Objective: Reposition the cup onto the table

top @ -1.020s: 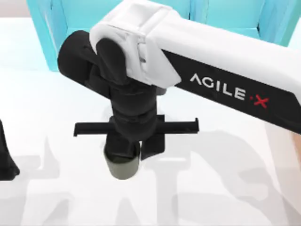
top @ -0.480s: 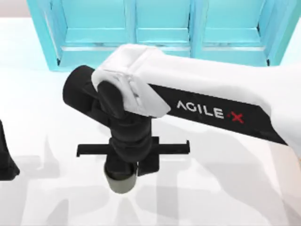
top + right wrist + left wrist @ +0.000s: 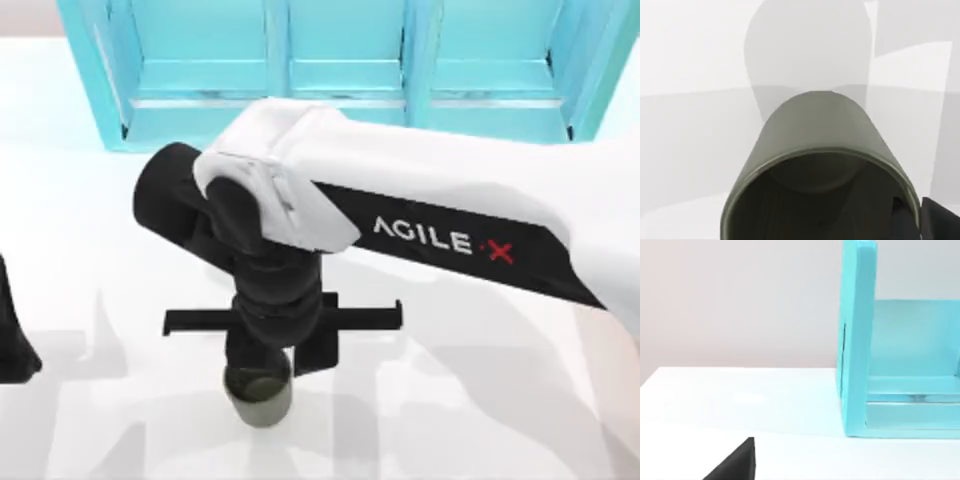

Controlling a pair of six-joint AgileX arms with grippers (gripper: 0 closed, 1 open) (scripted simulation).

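Cup (image 3: 259, 395) low over worktop (image 3: 480, 420), off the shelf (image 3: 340, 60).
Right gripper (image 3: 262, 372) above it; jaws' state unreadable, release seemingly left. Left arm idle at left edge.

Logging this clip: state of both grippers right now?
Left gripper: parked at the table's left edge; cannot be told.
Right gripper: over the cup at table centre; cannot be told.

A turquoise shelf unit (image 3: 900, 365) stood on the white table (image 3: 740, 400), its thick side panel upright and an open compartment with a low lip showing beyond it. Behind the table rose a plain pale wall (image 3: 740, 300). A black wedge-shaped part (image 3: 735, 465) jutted into view low down, over the table's near area.
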